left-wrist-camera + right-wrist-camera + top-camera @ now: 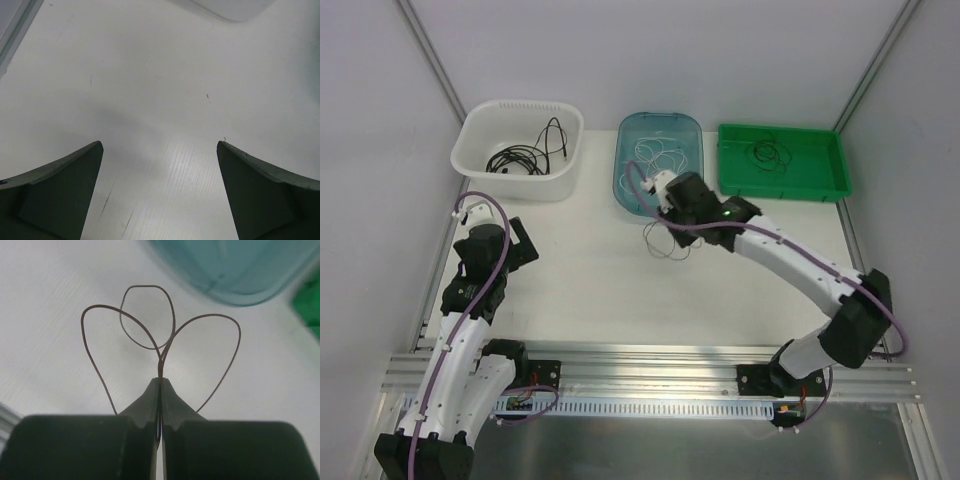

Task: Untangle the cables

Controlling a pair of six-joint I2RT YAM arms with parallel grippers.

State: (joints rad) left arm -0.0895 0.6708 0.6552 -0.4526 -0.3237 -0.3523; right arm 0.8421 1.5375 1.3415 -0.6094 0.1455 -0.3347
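"Counting the containers along the far edge of the table (600,290), I get three: a white basket (515,187) on the left, a blue tray (695,140) in the middle, a green tray (810,165) on the right. You?"

"The same three, and two arms. How many cables?"

"One brown cable (161,357) is out on its own. It is very thin and is pinched in the right gripper (160,382), whose jaws are pressed fully together on it. Three loops fan out past the fingertips, over bare table just near of the blue tray."

"And inside the containers?"

"Black cables (525,155) lie coiled in the white basket; I cannot count them. White cables (660,155) curl in the blue tray, and that number is unclear too. A dark cable (767,155) lies looped in the left part of the green tray. It looks like one."

"The left gripper (160,145)?"

"Its jaws are spread wide with only table between them. It holds nothing. It hangs over the left side, near of the white basket, and a pale corner shows at the far edge of its wrist view."

"Anything in the way?"

"From above, the right arm's wrist covers the near right part of the blue tray and hides its own fingers. The grip shows only in the right wrist view."
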